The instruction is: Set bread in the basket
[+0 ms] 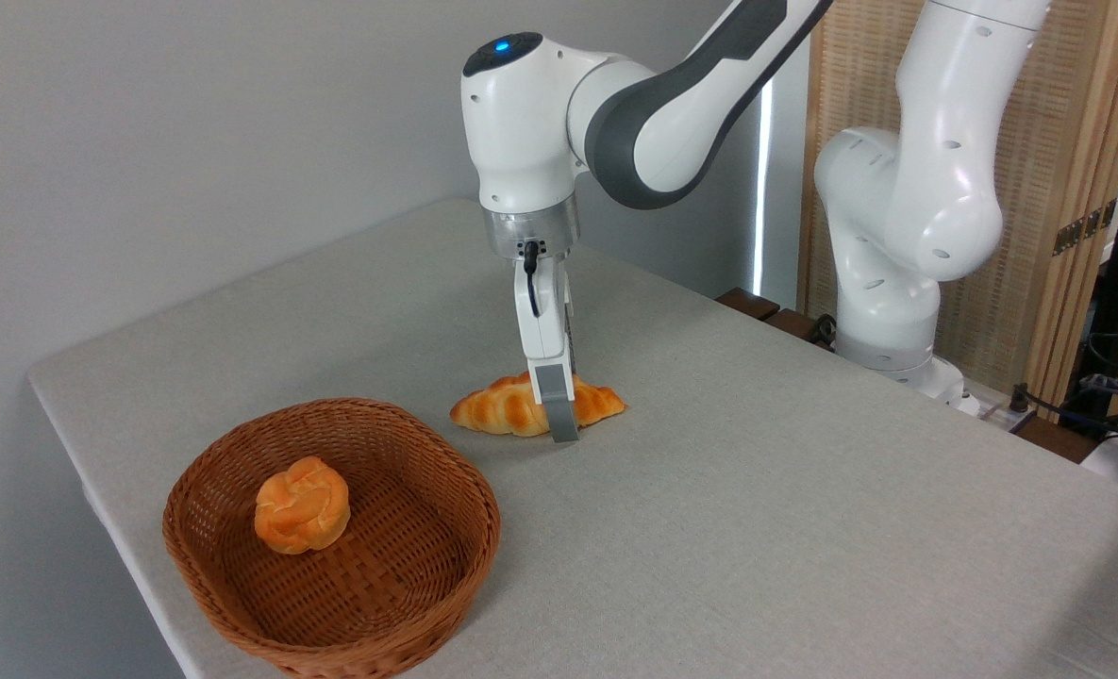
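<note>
The bread (507, 407), a long braided golden-orange loaf, lies flat on the table just behind and to the right of the basket. My gripper (559, 417) has come straight down over its right half. One grey finger (561, 410) stands in front of the loaf with its tip at the tabletop. The other finger is hidden behind the loaf, so the gap between them does not show. The basket (426, 490), round, reddish-brown wicker, sits at the front left of the table.
A small round knotted orange bun (302, 505) rests inside the basket, left of centre. The table (757, 490) has a grey cloth cover. The arm's white base (884, 311) stands at the far right edge, with a wooden screen behind.
</note>
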Controlling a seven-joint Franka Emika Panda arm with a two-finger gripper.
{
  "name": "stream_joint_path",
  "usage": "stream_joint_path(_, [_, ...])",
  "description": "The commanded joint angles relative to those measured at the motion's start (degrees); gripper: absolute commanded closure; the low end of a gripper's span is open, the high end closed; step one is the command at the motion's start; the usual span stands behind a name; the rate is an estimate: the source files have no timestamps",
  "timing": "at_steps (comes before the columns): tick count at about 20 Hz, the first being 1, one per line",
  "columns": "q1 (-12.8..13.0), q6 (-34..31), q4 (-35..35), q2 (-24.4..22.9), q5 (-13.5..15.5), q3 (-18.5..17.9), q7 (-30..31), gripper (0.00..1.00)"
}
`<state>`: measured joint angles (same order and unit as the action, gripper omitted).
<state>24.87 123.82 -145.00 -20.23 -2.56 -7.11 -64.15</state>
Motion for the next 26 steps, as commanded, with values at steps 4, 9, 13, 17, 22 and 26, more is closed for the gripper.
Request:
stream_joint_path(4, [0.70,2.48,-0.63,-0.78,0.01,-0.89,-0.27,0.06])
stream_joint_path(9, [0.70,2.48,-0.63,-0.78,0.19,-0.89,-0.10,0.25])
stream_joint_path(13, [0.70,2.48,-0.63,-0.78,1.42,-0.89,-0.10,0.43])
stream_joint_path(17, [0.79,2.39,-0.63,-0.86,1.51,-0.89,-0.18,0.53])
stream_joint_path(22, [0.79,2.39,-0.63,-0.86,1.51,-0.89,-0.10,0.57])
stream_joint_path(26, [0.79,2.39,-0.55,-0.86,3.09,-0.89,-0.18,0.62])
